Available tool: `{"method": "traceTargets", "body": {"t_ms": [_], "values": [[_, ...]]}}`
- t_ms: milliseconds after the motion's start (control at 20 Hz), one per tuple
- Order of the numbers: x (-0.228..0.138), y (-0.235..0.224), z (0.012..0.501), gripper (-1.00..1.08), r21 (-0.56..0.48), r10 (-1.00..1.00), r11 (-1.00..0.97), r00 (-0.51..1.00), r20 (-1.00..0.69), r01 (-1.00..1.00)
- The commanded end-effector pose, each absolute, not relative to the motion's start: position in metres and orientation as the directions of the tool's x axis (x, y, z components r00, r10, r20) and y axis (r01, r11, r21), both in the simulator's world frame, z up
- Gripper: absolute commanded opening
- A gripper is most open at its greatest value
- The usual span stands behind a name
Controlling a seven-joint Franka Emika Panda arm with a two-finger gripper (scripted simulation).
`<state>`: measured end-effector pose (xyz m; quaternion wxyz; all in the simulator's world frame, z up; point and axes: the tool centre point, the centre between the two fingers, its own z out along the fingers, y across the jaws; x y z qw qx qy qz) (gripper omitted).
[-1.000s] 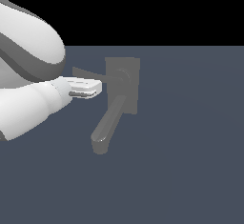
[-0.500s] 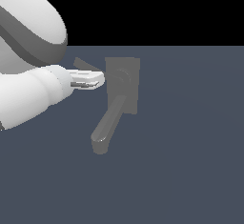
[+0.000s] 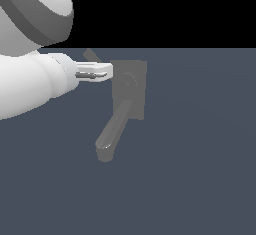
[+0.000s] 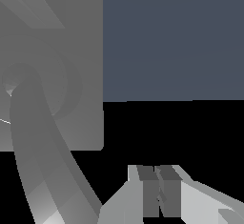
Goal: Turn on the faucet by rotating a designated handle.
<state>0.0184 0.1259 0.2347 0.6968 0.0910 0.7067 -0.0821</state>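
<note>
Moved closer to the faucet (image 3: 129, 90) than a moment back, with the pincer (image 3: 106, 71) now against the handle (on the exterior view's left). Clenched tight, fingers (image 4: 157, 189) pressed together, holding nothing. Thin handle (image 3: 91, 55) poking up behind the pincer, reaching from the round hub (image 3: 127, 81) toward the exterior view's left. Thick spout (image 3: 114, 129) hanging down over the dark surface (image 3: 200, 179). Handle already partly turned; pushing it upward.
</note>
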Motion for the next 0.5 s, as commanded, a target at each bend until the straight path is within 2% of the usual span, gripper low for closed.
{"method": "traceTargets", "body": {"t_ms": [0, 50, 450], "values": [[0.021, 0.126, 0.248, -1.0, 0.018, 0.017, 0.971, 0.004, -1.0, 0.239], [0.019, 0.125, 0.236, -1.0, 0.012, 0.016, 0.97, -0.013, -1.0, 0.244], [0.015, 0.108, 0.255, -1.0, 0.014, 0.016, 0.97, -0.007, -1.0, 0.242]]}}
